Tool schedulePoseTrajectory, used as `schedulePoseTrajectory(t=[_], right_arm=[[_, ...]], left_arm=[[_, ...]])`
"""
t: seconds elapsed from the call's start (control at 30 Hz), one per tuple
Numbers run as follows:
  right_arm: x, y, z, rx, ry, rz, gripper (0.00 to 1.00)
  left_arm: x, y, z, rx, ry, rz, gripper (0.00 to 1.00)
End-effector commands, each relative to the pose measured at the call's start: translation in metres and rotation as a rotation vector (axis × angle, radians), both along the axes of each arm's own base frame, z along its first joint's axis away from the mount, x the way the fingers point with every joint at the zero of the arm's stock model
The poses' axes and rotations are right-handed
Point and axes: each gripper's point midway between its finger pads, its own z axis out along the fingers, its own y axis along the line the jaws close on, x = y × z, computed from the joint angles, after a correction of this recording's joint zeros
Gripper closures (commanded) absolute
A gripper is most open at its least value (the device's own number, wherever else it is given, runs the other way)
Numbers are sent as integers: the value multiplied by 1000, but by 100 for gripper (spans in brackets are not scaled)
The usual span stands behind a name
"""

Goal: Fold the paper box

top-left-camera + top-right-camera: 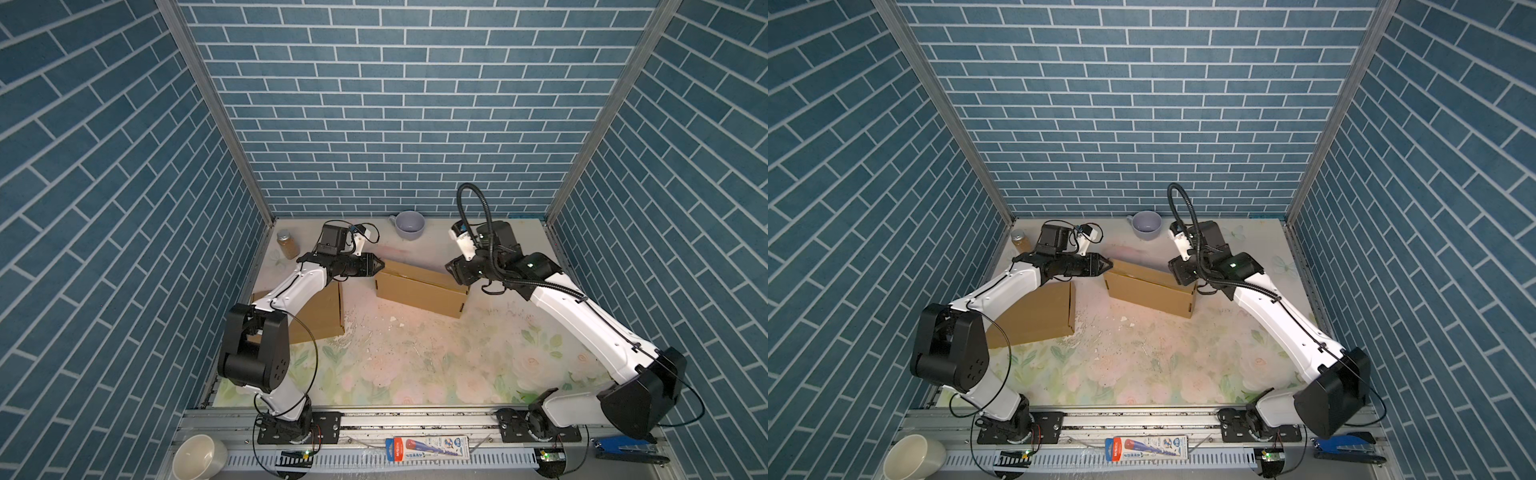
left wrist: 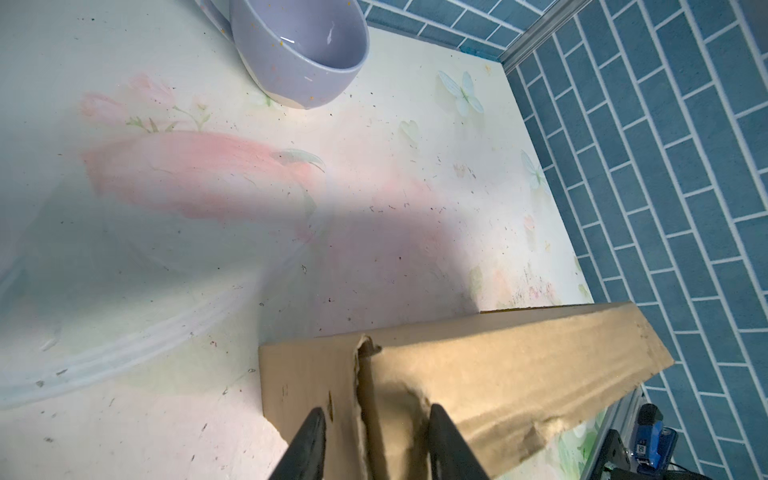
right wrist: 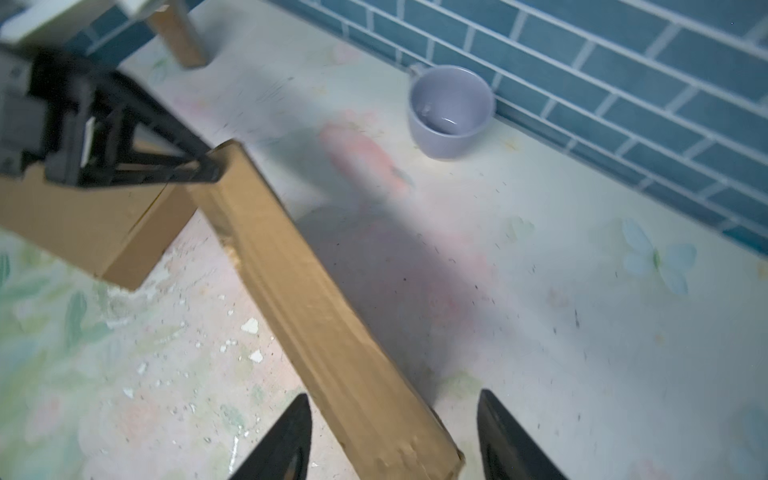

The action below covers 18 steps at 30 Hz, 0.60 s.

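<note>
The paper box (image 1: 419, 286) (image 1: 1150, 286) is a long brown cardboard box standing on the flowered table toward the back. My left gripper (image 1: 380, 264) (image 1: 1109, 264) is at its left end. In the left wrist view the gripper (image 2: 376, 436) is open, with the torn edge of the end wall (image 2: 361, 395) between its fingers. My right gripper (image 1: 1179, 274) is at the box's right end. In the right wrist view it (image 3: 395, 397) stands part open, straddling the top edge of the box (image 3: 299, 282) with a gap on one side.
A second brown cardboard piece (image 1: 320, 311) (image 3: 83, 224) lies under the left arm. A lavender cup (image 1: 409, 225) (image 2: 299, 50) stands at the back wall and a jar (image 1: 287, 243) in the back left corner. On the front rail are a white cup (image 1: 199, 457), a pen pack (image 1: 428, 449) and a blue stapler (image 1: 623, 449).
</note>
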Motion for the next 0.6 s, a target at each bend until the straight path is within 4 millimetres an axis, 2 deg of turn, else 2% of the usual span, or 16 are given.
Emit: schedulePoseTrajectory(t=[0.0,0.07,0.2,0.37,0.47,0.57], right_arm=[[-17,-33,-41,185,344,-296,36],[-20,-34,-47,261,420,-311,36],[-23,-19,-51,360,479,-279,33],[-24,-22,-71,346,518,-308,38],[-28,-26,-97,316,570,-336,49],[-32,-42,-127,248,604,-398,63]], left_arm=[[-14,12,-37,59,120,42,59],[-13,12,-36,54,119,47,59],[-13,12,-37,54,120,48,59],[-14,12,-37,55,120,48,59],[-17,14,-43,66,132,53,60],[-22,17,-52,76,148,57,63]])
